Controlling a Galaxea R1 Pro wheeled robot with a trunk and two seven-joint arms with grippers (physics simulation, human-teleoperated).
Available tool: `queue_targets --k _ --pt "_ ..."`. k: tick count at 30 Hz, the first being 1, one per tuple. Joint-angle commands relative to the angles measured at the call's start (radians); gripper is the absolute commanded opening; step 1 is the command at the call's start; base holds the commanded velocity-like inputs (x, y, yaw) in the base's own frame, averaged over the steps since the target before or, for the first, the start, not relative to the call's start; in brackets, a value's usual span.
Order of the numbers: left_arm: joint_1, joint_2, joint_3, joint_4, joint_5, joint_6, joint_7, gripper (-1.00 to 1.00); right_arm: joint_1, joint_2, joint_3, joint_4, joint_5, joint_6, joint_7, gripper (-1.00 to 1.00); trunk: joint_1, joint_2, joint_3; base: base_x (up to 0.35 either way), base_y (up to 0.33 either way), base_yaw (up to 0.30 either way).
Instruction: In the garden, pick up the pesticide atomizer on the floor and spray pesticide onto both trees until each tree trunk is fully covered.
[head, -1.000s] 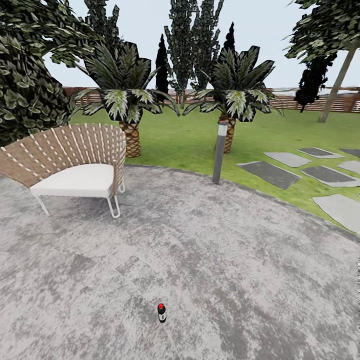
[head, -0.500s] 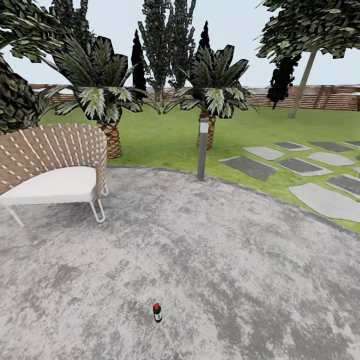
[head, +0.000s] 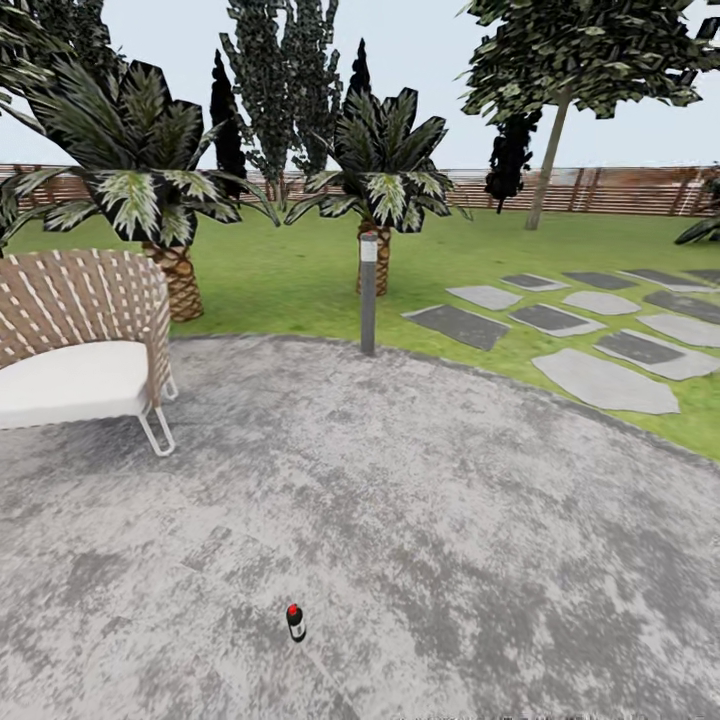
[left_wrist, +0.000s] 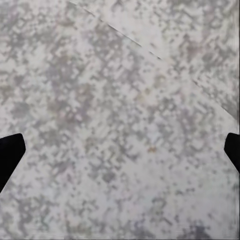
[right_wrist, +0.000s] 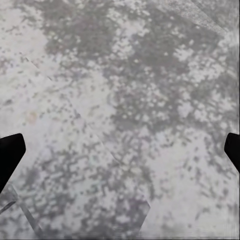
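The pesticide atomizer (head: 295, 622), a tiny dark bottle with a red top, stands upright on the grey paved floor near the bottom of the head view. Far off at the back right of the garden lawn (head: 300, 270) stands a tree (head: 590, 50) with a bare, leaning tan tree trunk (head: 547, 168). In the left wrist view my left gripper (left_wrist: 120, 152) is open over bare paving, its dark fingertips (left_wrist: 7, 155) wide apart. My right gripper (right_wrist: 120, 152) is likewise open above the paving, with nothing between its fingertips (right_wrist: 9, 152).
A wicker chair (head: 80, 330) with a white cushion stands at the left. A grey bollard lamp (head: 368, 292) marks the paving's far edge. Two palms (head: 150, 190) (head: 385, 180) grow behind it. Stepping stones (head: 600, 380) cross the lawn at the right. A slatted fence (head: 630, 190) closes the back.
The head view has swung to the right, so the chair, palms and lamp sit further left in the picture. The atomizer stands as before.
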Motion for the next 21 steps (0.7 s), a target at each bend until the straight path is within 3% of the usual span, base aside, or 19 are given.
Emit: queue_targets --k 1,10,21 --pt "0.000 0.000 0.000 0.000 0.009 -0.003 -0.001 1.00 -0.001 0.000 0.000 0.001 0.000 -0.003 0.000 1.00 0.000 0.000 -0.001 0.000 0.000 -0.262" --pt "0.000 0.000 0.000 -0.001 0.009 -0.003 -0.001 1.00 -0.001 0.000 0.000 0.001 0.000 -0.003 0.000 1.00 0.000 0.000 -0.001 0.000 0.000 -0.248" --pt "0.000 0.000 -0.001 -0.004 0.009 -0.003 -0.001 1.00 -0.001 0.000 0.000 0.001 0.003 -0.005 0.000 1.00 0.000 0.000 -0.001 0.000 0.000 -0.026"
